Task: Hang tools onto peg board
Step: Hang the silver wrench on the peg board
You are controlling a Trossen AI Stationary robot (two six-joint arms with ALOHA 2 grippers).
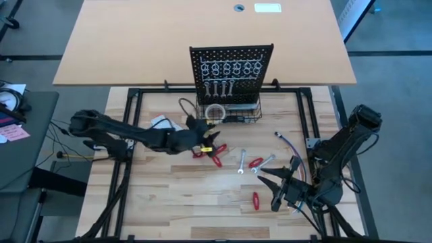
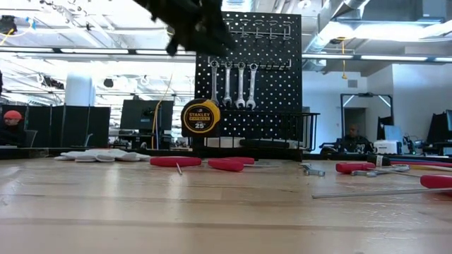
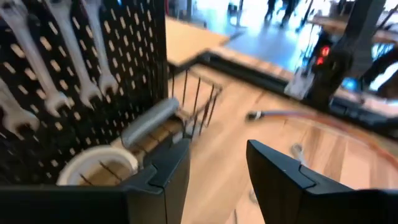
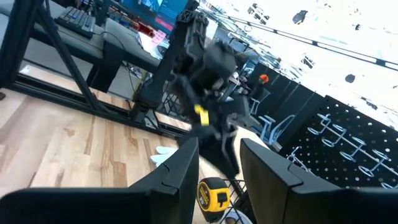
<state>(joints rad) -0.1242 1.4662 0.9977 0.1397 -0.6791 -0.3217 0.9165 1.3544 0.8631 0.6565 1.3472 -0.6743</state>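
Left gripper (image 1: 202,129) fingers (image 3: 283,180) are seen spread, nothing pinched between them; the gripper is held above the table just in front of the wire basket (image 1: 251,115) at the foot of the peg board (image 1: 231,71). Right gripper (image 1: 277,189) fingers (image 4: 180,171) are seen parted with an empty gap, held high at the table's near right, well apart from the board.

Four silver wrenches (image 1: 216,88) are hung on the peg board under a row of pale ring hooks (image 1: 233,68). A yellow tape measure (image 2: 200,118) and a pale tape roll (image 1: 214,111) are placed by the basket. Red-handled tools (image 1: 216,156) are scattered on the table in front of the left gripper, more loose wrenches (image 1: 243,162) and another red handle (image 1: 256,200) nearer the right arm. A white glove (image 2: 102,155) is lain left of the board, a wire bundle (image 1: 290,145) to the right.

In the low view the left gripper is cut off at the top edge. The red tools under the left gripper are partly hidden by it, so their type cannot be made out
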